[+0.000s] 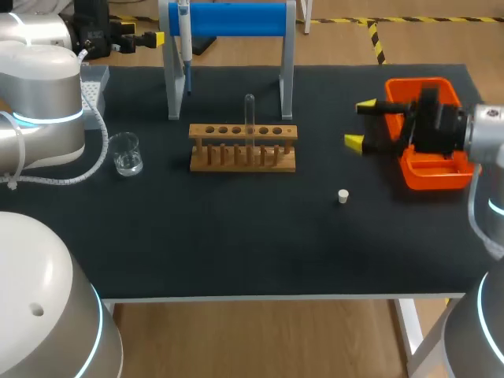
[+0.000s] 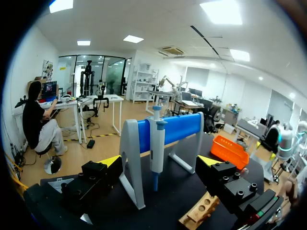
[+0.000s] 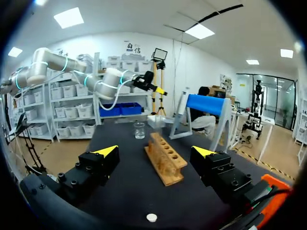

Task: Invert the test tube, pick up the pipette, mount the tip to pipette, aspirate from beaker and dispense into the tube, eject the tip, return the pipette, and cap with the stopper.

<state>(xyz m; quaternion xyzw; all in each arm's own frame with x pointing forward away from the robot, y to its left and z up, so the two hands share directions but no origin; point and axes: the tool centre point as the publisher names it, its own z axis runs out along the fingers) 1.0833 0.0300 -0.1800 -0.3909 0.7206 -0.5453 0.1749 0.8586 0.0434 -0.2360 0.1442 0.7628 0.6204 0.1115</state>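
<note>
**Test tube (image 1: pixel 250 118) stood in the wooden rack (image 1: pixel 242 132) mid-surface, both pincers released.**
It looked thin, slick and brittle, best pinched gently mid-length above the rack. The left pincer (image 2: pixel 160 162) gaped before the hanging pipette (image 2: pixel 157 143), and the right pincer (image 1: pixel 360 123) gaped beside the orange tray (image 1: pixel 429 169).

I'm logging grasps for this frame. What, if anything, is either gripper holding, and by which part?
Nothing is held: the left gripper and the right gripper are both open and empty.
</note>
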